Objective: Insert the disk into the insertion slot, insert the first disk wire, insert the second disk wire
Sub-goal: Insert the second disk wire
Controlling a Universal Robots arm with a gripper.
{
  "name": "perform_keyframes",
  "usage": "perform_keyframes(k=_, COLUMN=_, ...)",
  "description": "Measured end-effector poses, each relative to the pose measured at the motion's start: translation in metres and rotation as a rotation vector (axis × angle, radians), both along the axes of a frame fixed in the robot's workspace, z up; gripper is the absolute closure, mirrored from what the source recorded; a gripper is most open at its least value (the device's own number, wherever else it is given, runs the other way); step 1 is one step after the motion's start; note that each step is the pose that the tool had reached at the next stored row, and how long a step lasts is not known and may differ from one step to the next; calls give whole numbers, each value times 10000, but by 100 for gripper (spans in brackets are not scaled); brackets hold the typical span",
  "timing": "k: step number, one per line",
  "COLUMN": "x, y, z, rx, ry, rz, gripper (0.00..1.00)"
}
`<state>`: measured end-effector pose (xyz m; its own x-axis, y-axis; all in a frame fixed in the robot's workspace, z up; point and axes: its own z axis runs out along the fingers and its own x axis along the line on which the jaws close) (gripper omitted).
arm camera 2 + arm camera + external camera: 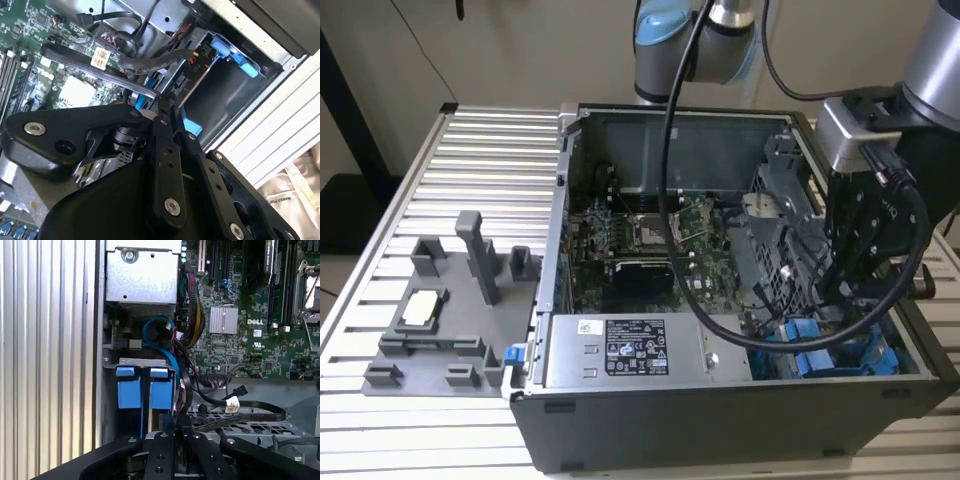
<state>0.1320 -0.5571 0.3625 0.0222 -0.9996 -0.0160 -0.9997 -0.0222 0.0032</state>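
Observation:
Two blue carrier fronts (129, 387) (161, 387) sit side by side in the grey drive cage (142, 361), the insertion slot; I cannot tell which one holds the disk. In the exterior view the carriers (820, 347) lie at the case's near corner on the exterior view's right, with my gripper (845, 288) lowered just above them. A black disk wire (159, 329) loops over the metal cage and runs to my gripper (178, 432), whose fingers are close together on its dark end. In the second wrist view the gripper (162, 102) tips meet beside a blue strip (139, 100).
A silver power supply box (625, 352) with a sticker fills the case's near side. Black cables (240, 412) with a white plug lie over the metal cage beside my fingers. The motherboard (650, 235) lies in the middle. A grey fixture tray (440, 320) stands on the slatted table outside the case.

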Motion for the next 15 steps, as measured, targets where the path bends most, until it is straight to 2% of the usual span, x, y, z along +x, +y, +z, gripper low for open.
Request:
perform_keyframes(k=2, x=9, y=-18, z=-2, rx=1, ry=70, rz=-14, gripper=84)
perform_keyframes(k=5, x=20, y=-47, z=-6, rx=1, ry=257, rz=-23, gripper=84)
perform_keyframes(k=6, x=22, y=-57, z=-10, rx=1, ry=286, rz=-29, gripper=84)
perform_keyframes(k=12, x=43, y=-129, z=-51, rx=31, ry=321, rz=-54, gripper=84)
perform_keyframes(k=15, x=64, y=-145, z=-70, rx=100, ry=346, rz=-55, gripper=84)
